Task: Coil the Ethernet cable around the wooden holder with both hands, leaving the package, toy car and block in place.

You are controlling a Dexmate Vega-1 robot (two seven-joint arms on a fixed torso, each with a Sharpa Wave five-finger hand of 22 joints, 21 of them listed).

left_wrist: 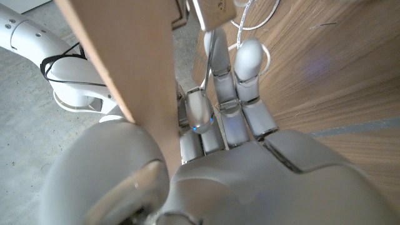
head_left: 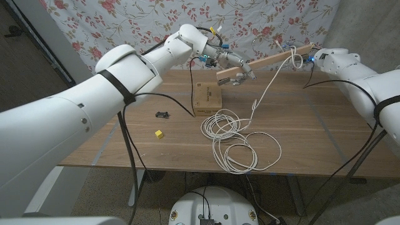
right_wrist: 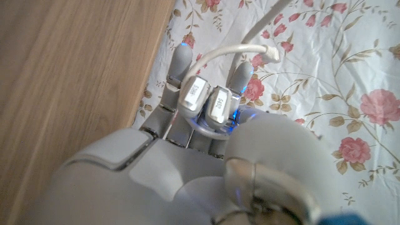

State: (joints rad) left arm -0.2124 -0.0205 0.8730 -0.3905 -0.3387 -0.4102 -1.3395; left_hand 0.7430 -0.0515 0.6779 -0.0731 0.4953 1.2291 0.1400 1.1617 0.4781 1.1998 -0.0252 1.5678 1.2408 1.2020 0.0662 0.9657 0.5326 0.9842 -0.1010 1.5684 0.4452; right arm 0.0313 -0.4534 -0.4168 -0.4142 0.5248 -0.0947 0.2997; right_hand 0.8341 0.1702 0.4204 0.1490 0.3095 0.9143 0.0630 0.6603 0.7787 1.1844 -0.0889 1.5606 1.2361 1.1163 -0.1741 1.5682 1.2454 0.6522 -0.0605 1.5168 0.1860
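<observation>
My left hand [head_left: 230,60] grips the left end of the wooden holder [head_left: 269,61], a flat plank held up over the table's far side. The plank [left_wrist: 119,62] passes between the thumb and fingers of that hand [left_wrist: 231,156]. At the plank's right end my right hand [head_left: 320,57] holds the white Ethernet cable [head_left: 270,80]. The cable [right_wrist: 237,53] loops over the curled fingers [right_wrist: 203,94]. It crosses the plank near that end, then drops to loose coils [head_left: 234,134] on the table. The cardboard package [head_left: 206,98], toy car [head_left: 163,114] and yellow block [head_left: 159,133] lie on the table.
A floral cloth [head_left: 125,19] hangs behind the wooden table [head_left: 312,131]. The package [left_wrist: 215,11] lies just under the left hand, with the coils beside it. Black arm cables trail over the table's left part and far right edge.
</observation>
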